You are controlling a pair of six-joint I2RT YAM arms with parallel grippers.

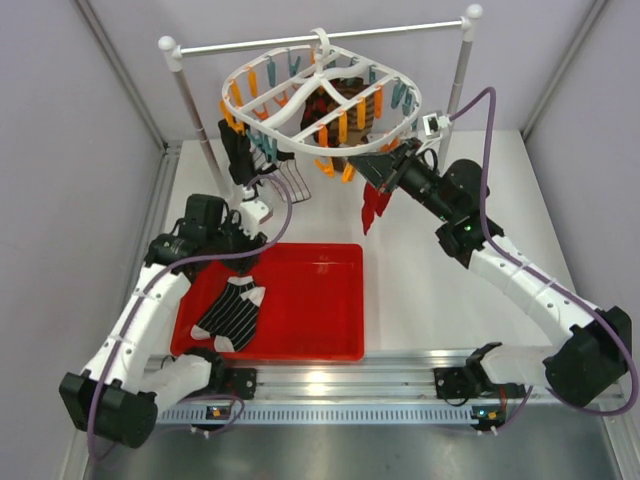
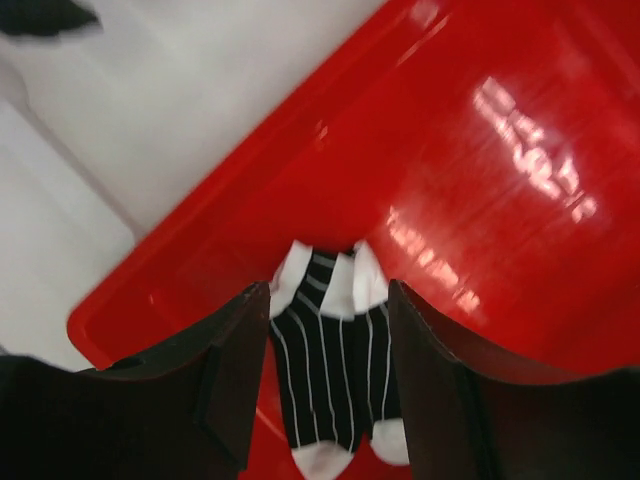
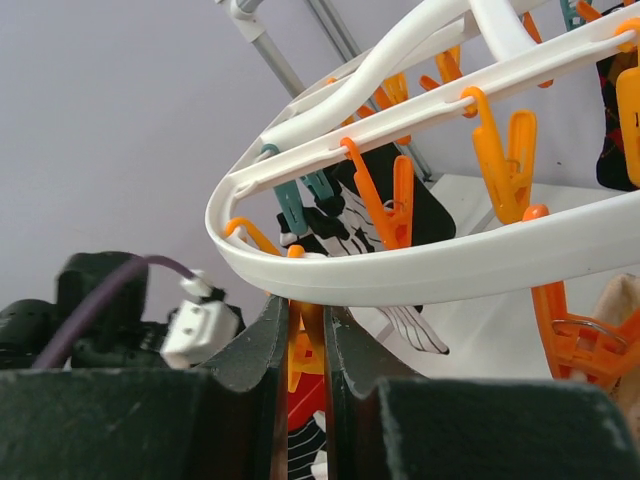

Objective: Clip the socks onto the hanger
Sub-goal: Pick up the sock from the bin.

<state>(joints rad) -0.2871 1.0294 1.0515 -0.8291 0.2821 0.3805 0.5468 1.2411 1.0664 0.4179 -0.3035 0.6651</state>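
The white hanger point(image 1: 262, 128) hangs from a rod at the back, with orange and teal clips. A black-striped sock point(image 1: 240, 150) and a brown-striped sock point(image 1: 350, 105) hang from it. My right gripper point(image 1: 388, 166) is at its front rim point(image 3: 450, 270), shut point(image 3: 305, 310) on an orange clip point(image 3: 300, 350). A dark red sock point(image 1: 372, 205) hangs just below that gripper; whether the clip holds it is hidden. My left gripper point(image 1: 240, 252) is open point(image 2: 328, 290) over a black sock with white stripes point(image 2: 335, 370) lying in the red tray point(image 1: 320, 300), one finger on each side of it.
The white rod point(image 1: 320, 38) on two posts spans the back. The red tray point(image 2: 480, 150) sits front left on the white table. Grey walls close in the sides. A metal rail point(image 1: 330, 385) runs along the near edge. A beige sock point(image 3: 620, 300) hangs at the far right of the right wrist view.
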